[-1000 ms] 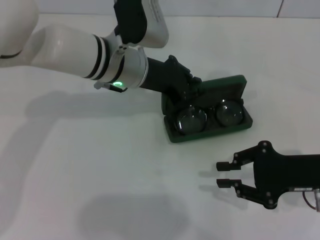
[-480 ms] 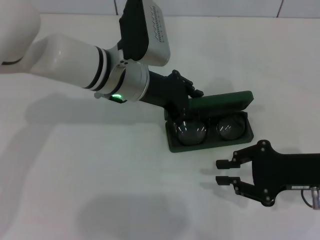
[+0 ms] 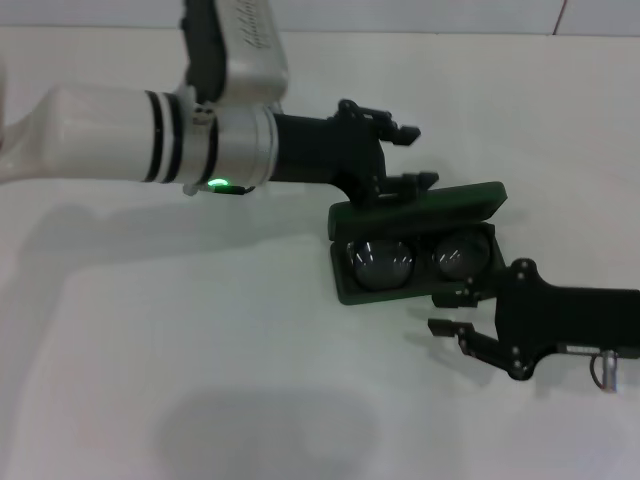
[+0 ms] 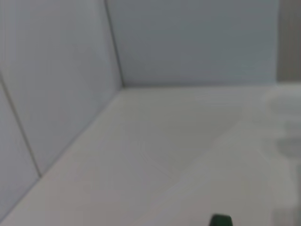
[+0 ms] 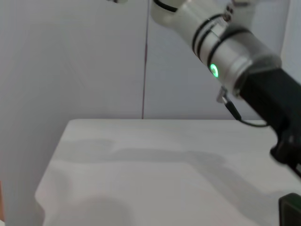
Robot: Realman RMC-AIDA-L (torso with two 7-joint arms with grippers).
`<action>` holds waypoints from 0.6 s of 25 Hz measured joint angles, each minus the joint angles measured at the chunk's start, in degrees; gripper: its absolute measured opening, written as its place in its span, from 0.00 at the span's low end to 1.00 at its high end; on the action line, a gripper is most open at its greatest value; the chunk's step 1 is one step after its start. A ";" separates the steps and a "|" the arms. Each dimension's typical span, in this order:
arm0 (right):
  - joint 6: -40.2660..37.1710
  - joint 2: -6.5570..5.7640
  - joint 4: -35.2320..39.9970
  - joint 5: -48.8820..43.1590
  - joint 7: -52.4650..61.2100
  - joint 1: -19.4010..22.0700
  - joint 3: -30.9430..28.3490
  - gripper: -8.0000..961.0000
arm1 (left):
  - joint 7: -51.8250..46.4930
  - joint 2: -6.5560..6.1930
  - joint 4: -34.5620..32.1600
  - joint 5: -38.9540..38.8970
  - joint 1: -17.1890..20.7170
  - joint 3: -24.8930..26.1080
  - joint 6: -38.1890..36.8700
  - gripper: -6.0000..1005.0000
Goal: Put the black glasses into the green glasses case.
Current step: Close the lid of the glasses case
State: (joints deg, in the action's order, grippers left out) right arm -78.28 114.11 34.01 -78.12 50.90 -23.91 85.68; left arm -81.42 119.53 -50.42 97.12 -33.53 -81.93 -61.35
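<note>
The green glasses case (image 3: 345,285) lies at the centre right of the table, its lid (image 3: 420,205) half raised and leaning over the base. Inside the base are the black glasses (image 3: 378,262), lenses up. My left gripper (image 3: 412,155) hovers open just behind the lid, and its lower finger (image 3: 422,181) is at the lid's back edge. At the case's front wall my right gripper (image 3: 447,312) is open, with nothing between its fingers. A corner of the case (image 4: 220,220) shows in the left wrist view, and a dark edge of the case (image 5: 290,209) in the right wrist view.
The white table (image 3: 200,380) reaches to white walls at the back. My left arm (image 3: 120,135) stretches across the upper left above the table. The left arm (image 5: 225,42) also shows in the right wrist view.
The lid has swung from lying flat behind the base to half raised. My left gripper has risen a little and opened behind the lid. The right gripper has moved up to the case's front.
</note>
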 joint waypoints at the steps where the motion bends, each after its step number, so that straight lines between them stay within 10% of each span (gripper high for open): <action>1: 0.65 0.14 0.26 0.04 0.24 -0.04 0.00 0.28 | 0.07 0.00 -0.15 -1.05 0.50 0.39 -0.04 0.53; 15: 19.95 1.72 14.28 -9.54 15.21 -0.98 3.92 0.29 | 4.70 0.10 4.25 -18.02 7.05 4.07 -0.76 0.54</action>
State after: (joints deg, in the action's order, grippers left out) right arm -58.33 115.83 48.29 -87.66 66.10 -24.90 89.60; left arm -76.72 119.63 -46.18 79.09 -26.48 -77.86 -62.12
